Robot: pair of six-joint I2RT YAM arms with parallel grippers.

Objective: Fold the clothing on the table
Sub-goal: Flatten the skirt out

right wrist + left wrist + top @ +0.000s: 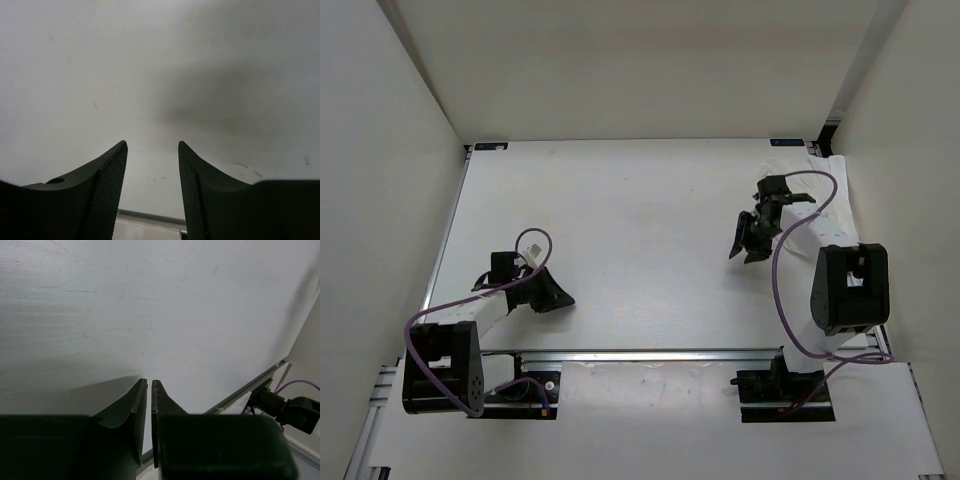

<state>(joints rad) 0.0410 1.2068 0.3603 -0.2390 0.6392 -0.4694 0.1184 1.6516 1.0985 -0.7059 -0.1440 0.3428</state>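
The clothing shows in the top view at the table's back right, partly behind the right arm. In the top view the white table (640, 220) lies bare between the arms. My left gripper (563, 299) hovers low over the table's front left. In its wrist view the left gripper (149, 381) has its jaws drawn together to a thin slit with nothing between them. My right gripper (745, 254) points down over the right side of the table. Seen from its own wrist, the right gripper (152, 145) stands open, with only bare table between the fingers.
A silver rail (650, 353) runs along the table's near edge, just behind both arm bases. The white clothing lies at the back right corner, and a white sheet (720, 420) covers the front ledge. White walls close in the left, back and right sides.
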